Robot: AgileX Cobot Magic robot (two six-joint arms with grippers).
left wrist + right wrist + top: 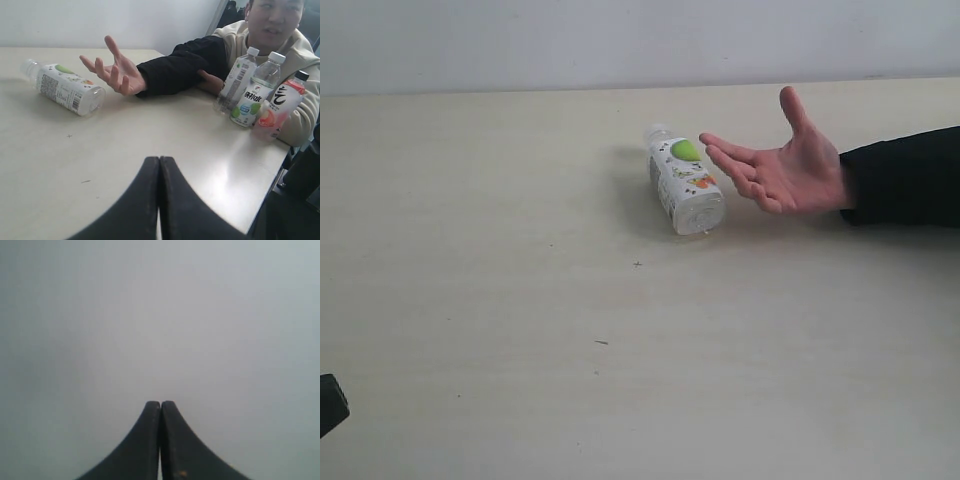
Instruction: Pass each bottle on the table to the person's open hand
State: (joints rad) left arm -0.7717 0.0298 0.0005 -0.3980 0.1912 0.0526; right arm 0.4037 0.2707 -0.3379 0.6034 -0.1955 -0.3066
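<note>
Beige table (470, 260), wide. Person's open hand (790, 172) palm up, just beside small white bottle (685, 187), which lies on its side, cap toward far wall. Cluster of three other bottles (257, 95) upright near table corner, by person. Black left gripper (159, 167) has jaws pressed together, empty, well apart from bottle. Same for right gripper (160, 410), facing blank grey. My read: reach under way. Next move: spread jaws, come down across lying bottle's body.

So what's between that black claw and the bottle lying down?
Only bare table with tiny specks separates the left gripper from the lying bottle, seen in the left wrist view.
</note>
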